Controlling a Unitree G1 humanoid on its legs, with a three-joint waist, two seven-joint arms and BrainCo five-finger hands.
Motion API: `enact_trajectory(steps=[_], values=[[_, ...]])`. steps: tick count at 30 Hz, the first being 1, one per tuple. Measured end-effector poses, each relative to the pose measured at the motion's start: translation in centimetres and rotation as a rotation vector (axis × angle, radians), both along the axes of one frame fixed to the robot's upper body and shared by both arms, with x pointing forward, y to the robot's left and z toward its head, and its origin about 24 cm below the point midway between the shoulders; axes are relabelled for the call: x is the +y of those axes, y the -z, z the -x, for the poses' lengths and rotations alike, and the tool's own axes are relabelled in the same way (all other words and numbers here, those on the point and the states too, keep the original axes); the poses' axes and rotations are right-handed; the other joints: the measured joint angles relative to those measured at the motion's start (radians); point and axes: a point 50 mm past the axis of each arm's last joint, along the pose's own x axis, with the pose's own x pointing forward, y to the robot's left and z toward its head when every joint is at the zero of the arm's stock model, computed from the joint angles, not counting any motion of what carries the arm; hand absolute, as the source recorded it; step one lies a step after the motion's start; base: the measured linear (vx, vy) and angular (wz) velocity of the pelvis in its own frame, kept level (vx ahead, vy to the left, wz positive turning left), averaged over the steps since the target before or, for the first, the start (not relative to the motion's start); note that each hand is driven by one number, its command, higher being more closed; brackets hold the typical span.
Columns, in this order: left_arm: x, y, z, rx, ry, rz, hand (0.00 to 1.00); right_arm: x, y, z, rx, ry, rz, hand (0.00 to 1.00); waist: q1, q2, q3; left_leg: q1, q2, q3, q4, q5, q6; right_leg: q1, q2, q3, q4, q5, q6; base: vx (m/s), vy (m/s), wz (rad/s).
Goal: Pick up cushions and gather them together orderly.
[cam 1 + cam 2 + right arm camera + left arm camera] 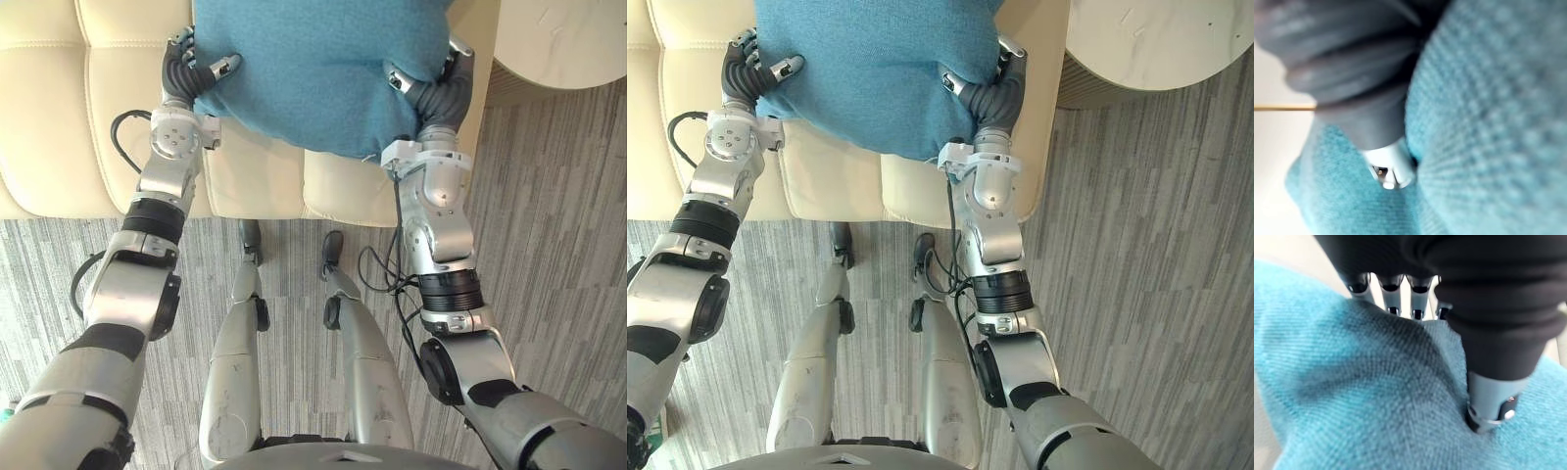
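Gripping the teal cushion (313, 69) from both sides, the two hands hold it over the seat of the cream sofa (108, 98). The left hand (191, 78) clamps the cushion's left near corner: its thumb (1491, 404) presses down into the top of the fabric, while its fingers (1392, 289) curl round the edge. The right hand (438, 96) pinches the right near corner in the same way, with its thumb (1388, 169) sunk into the teal cloth and the fingers wrapped round the cushion's right edge. The cushion's near edge sags between the hands, above the front of the seat. Whether it rests on the sofa or hangs free cannot be told. A round pale table (558, 39) stands at the far right beside the sofa, on grey striped carpet (558, 215).
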Motion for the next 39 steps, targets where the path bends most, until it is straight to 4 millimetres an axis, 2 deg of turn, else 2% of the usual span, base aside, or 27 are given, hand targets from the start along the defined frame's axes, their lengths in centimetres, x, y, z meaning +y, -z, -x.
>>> enact_trajectory(steps=[7, 12, 17, 21, 29, 31, 35, 37, 39], values=[[0.4, -0.4, 0.4, -0.035, 0.015, 0.069, 1.0, 0.3, 0.1, 0.1, 0.002, -0.006, -0.025, 1.0, -0.007, 0.0, 0.0, 0.004, 0.0, 0.015, 0.0, -0.002, 0.003, 0.001, -0.001, 0.009, 0.0, 0.0, 0.0, 0.0, 0.002, 0.0], [0.2, 0.5, 1.2, -0.05, 0.048, 0.14, 1.0, 0.5, 0.7, 0.0, 0.021, -0.011, -0.041, 1.0, -0.018, 0.0, 0.0, 0.026, -0.002, 0.019, 0.0, 0.002, 0.008, 0.019, -0.001, 0.015, 0.004, -0.001, 0.001, 0.0, -0.001, 0.01], [-0.6, 2.4, 2.5, -0.065, 0.084, 0.235, 1.0, 0.1, 3.7, 0.2, 0.105, -0.012, -0.088, 1.0, -0.026, 0.0, 0.0, 0.084, -0.012, 0.019, 0.001, -0.014, -0.001, 0.066, -0.014, 0.016, 0.036, -0.036, 0.007, 0.02, -0.01, 0.1], [-1.6, 4.0, 4.6, -0.098, 0.116, 0.313, 1.0, 0.1, 7.5, 1.6, 0.2, -0.013, -0.109, 1.0, -0.025, 0.0, 0.0, 0.149, -0.016, 0.012, 0.019, -0.027, 0.004, 0.138, -0.021, 0.003, 0.056, -0.07, 0.009, 0.03, -0.029, 0.11], [-1.9, 9.9, 10.0, -0.057, 0.052, 0.452, 1.0, 0.7, 13.5, 5.8, 0.357, -0.088, -0.06, 1.0, -0.038, 0.001, -0.005, 0.317, -0.027, -0.002, 0.111, -0.132, -0.001, 0.321, -0.05, -0.018, 0.136, -0.169, 0.01, 0.05, -0.041, 0.11], [-1.7, 11.9, 11.9, -0.02, 0.022, 0.487, 1.0, 1.0, 15.4, 6.9, 0.424, -0.122, -0.038, 1.0, -0.038, 0.002, -0.042, 0.342, -0.026, -0.003, 0.141, -0.163, -0.001, 0.36, -0.052, -0.023, 0.139, -0.187, 0.012, 0.08, -0.014, 0.05], [-0.9, 14.4, 14.4, 0.043, -0.041, 0.487, 1.0, 1.6, 17.5, 8.3, 0.499, -0.178, -0.022, 1.0, -0.04, 0.003, -0.106, 0.416, -0.03, -0.006, 0.139, -0.179, 0.001, 0.443, -0.054, -0.028, 0.124, -0.207, 0.02, 0.12, -0.005, 0.03], [-0.1, 16.6, 16.1, 0.106, -0.1, 0.475, 1.0, 2.0, 18.8, 9.3, 0.545, -0.225, -0.011, 1.0, -0.039, 0.015, -0.171, 0.471, -0.029, -0.012, 0.139, -0.2, 0.001, 0.518, -0.048, -0.033, 0.082, -0.212, 0.022, 0.13, -0.001, 0.01], [0.4, 17.6, 17.0, 0.136, -0.129, 0.482, 1.0, 2.2, 19.2, 9.7, 0.554, -0.253, -0.002, 1.0, -0.039, 0.026, -0.201, 0.498, -0.029, -0.019, 0.141, -0.209, 0.0, 0.56, -0.046, -0.037, 0.058, -0.212, 0.022, 0.12, 0.008, 0.04]])
